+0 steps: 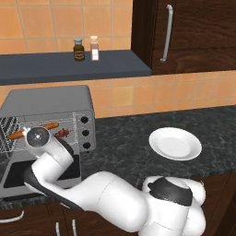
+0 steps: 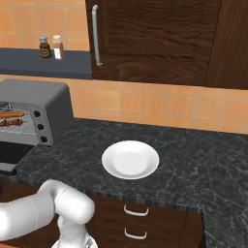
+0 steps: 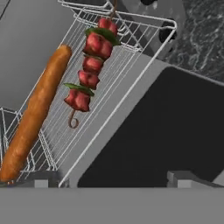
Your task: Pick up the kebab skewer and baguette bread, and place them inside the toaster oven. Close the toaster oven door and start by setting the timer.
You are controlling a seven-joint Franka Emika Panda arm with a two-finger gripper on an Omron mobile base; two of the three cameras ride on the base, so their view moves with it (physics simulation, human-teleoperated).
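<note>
The end effector (image 3: pixel 112 186) stood released above the open toaster oven door (image 3: pixel 166 131), while the baguette bread (image 3: pixel 37 109) and kebab skewer (image 3: pixel 92 65) lay side by side on the wire rack (image 3: pixel 118 57).

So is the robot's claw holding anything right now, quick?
Gripper: open, holding nothing. The baguette bread and kebab skewer lie side by side on the toaster oven rack.

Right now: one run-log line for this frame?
baguette: on oven rack | skewer: on rack beside it, apart | oven door: open | gripper: open, empty | plate: bare
</note>
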